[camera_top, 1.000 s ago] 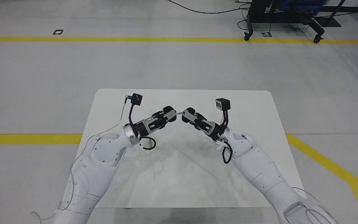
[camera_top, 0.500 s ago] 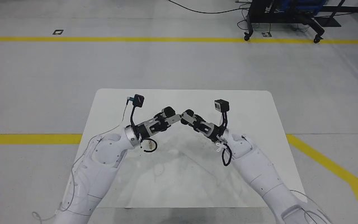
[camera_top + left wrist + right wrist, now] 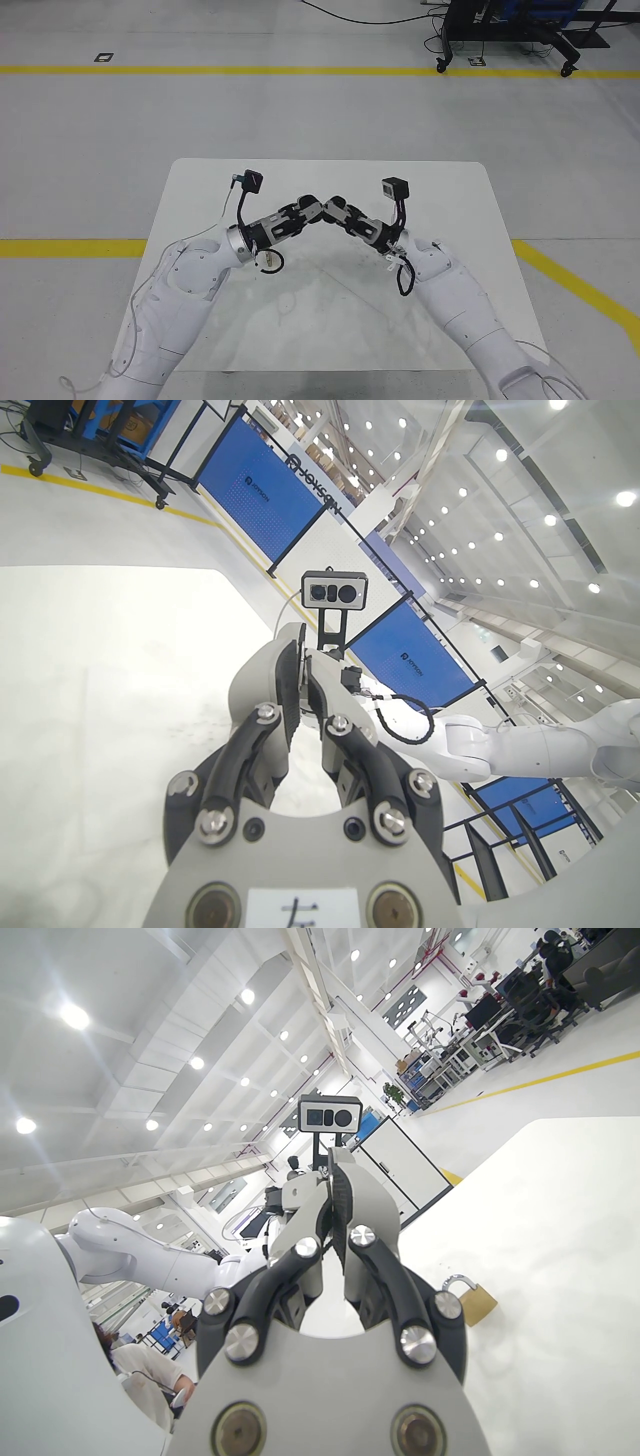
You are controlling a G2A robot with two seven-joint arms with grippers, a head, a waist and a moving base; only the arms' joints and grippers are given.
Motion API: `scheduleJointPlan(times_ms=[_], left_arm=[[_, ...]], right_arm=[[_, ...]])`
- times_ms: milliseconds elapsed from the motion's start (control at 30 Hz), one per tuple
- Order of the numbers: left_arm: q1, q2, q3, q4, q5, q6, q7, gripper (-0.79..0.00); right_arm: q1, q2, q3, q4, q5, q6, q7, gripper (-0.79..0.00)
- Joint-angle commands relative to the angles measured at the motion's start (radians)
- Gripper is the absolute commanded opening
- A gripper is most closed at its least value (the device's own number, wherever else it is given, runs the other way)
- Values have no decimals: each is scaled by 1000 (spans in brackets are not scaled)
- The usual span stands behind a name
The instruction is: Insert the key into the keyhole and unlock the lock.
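Two tips meeting: left gripper [image 3: 302, 660], right gripper [image 3: 334, 1178] pinched (padlock [image 3: 475, 1300] apart).

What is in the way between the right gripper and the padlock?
Nothing that I can see. The padlock lies on the table well below and away from the right gripper, with only air between them.

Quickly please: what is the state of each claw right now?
Left claw: closed; whether it holds something cannot be told.
Right claw: closed; whether it holds something cannot be told.
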State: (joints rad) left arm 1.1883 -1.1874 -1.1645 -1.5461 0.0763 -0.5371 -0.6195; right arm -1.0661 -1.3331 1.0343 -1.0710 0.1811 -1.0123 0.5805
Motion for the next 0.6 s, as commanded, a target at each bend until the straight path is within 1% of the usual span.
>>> scheduleJointPlan(times_ms=[0,167,200,233,267,500,567], left_arm=[[0,1,-1,0,1,0,1,-785],[1,2,0,-1,12,-7,1,-785],[1,3,-1,-1,12,-7,2,-785],[1,3,-1,0,13,-7,4,-785],[1,4,-3,0,13,-8,6,-785],[5,6,-14,-2,-4,-19,19,-785],[6,6,-23,0,-19,-17,44,-785]], right_arm=[[0,-2,5,3,4,0,12,-785],[-4,-9,21,-3,24,0,42,-785],[-6,-11,25,-5,33,0,51,-677],[-8,-11,30,-6,40,0,59,-486],[-10,-13,36,-6,46,0,65,0],[-12,-15,45,-2,53,0,81,0],[-12,-15,45,-2,53,0,81,0]])
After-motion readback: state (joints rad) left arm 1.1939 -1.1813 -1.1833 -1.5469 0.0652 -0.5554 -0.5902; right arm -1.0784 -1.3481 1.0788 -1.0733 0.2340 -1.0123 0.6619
